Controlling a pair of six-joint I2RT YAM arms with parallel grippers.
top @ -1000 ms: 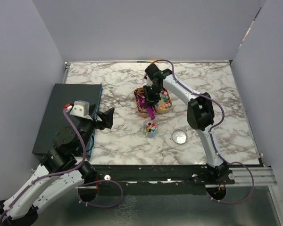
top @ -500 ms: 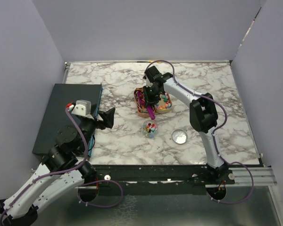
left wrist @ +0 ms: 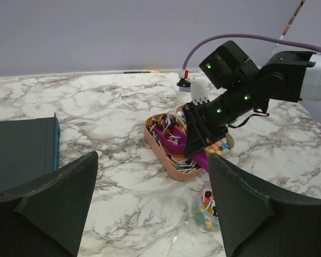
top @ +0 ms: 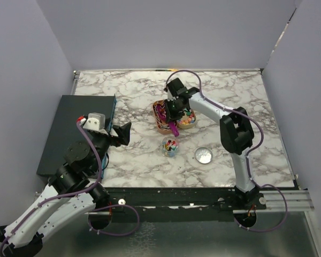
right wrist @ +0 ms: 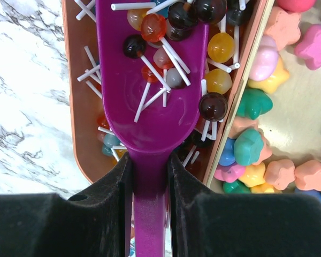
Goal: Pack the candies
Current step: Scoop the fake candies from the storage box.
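**Q:** Where are the candies?

**A:** Seen from above, a tan two-part tray (top: 159, 126) sits on the marble table (top: 123, 91), a little toward 12 o'clock from the middle. The candies (right wrist: 249, 145) are small sweets in pink, teal, yellow and orange. They fill the tray's 3 o'clock compartment. The 9 o'clock compartment holds lollipops (right wrist: 220, 47) with white sticks.

**Q:** What are the two arms doing?

**A:** The right gripper (right wrist: 148, 187) is clamped on the handle of a purple scoop (right wrist: 150, 107), with one finger on each side. The scoop's bowl lies over the lollipop compartment, and several lollipops rest in it. The left gripper (left wrist: 150, 214) has its jaws wide apart with nothing between them. It hovers over the table's 9 o'clock side, well apart from the tray.

**Q:** Is anything else on the table?

**A:** A small clear jar (top: 170, 145) stands near the tray, at its 6 o'clock, with mixed coloured sweets inside. A round silvery disc (top: 203, 155) lies near the jar, at its 3 o'clock. A dark box (top: 75, 128) lies at the table's 9 o'clock edge, beside the left arm.
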